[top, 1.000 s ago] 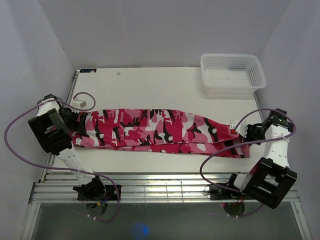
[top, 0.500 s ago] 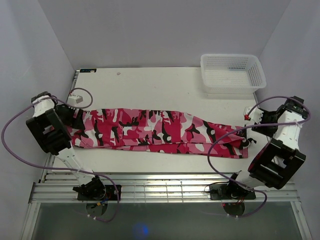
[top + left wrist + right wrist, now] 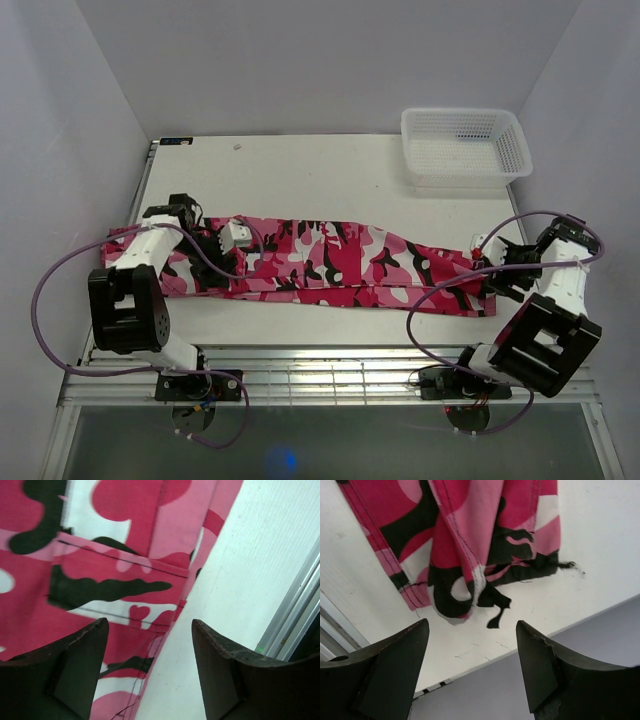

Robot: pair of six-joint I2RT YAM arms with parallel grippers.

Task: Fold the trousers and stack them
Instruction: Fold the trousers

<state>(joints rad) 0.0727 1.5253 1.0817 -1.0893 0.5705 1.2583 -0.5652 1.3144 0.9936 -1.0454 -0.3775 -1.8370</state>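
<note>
– Pink trousers: location?
– Stretched along the counter, left edge to right edge. My left fingers and right fingers stand wide apart, holding nothing.
– Step?
– Probably the end-to-end fold. Next I must pinch both layers.

White mesh basket at the far right corner of a white table, near the pale right wall, slatted metal rail along the near edge, small dark tag at the far left corner.
</note>
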